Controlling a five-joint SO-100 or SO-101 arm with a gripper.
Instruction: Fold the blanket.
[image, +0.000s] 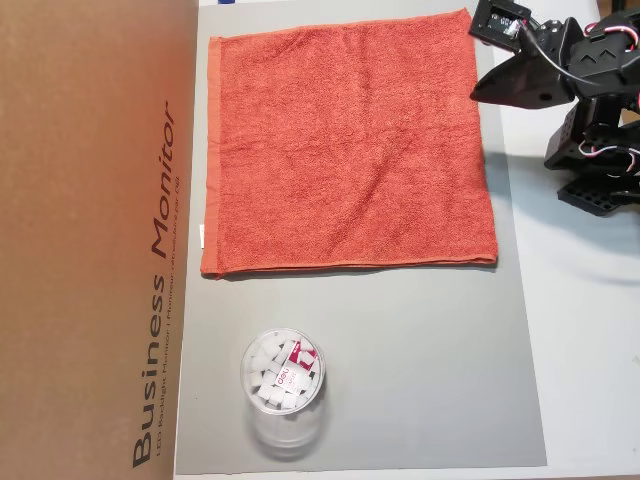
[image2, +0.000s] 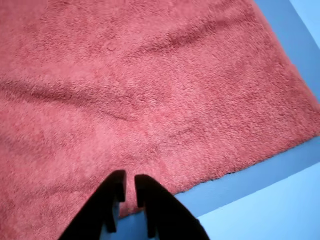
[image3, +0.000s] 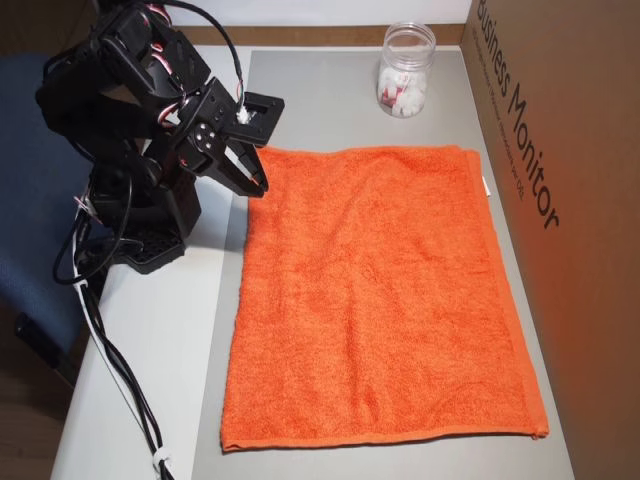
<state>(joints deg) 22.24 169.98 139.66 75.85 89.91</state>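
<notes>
One blanket (image: 350, 150) lies folded flat on the grey mat (image: 430, 380) covering the worktop, filling the mat's half nearest the arm. One gripper (image2: 126, 186) hovers over the blanket's edge, jaws nearly clenched and holding nothing. One clear cup (image: 283, 390) stands near the mat's far end, beside one cardboard box (image: 90, 240).

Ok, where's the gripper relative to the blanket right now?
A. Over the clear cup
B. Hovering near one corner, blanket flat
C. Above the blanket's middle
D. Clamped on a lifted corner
B: in the wrist view the gripper hangs with its jaws nearly together and nothing between them, near one corner of the blanket, which lies flat and folded in half in an overhead view.
</notes>
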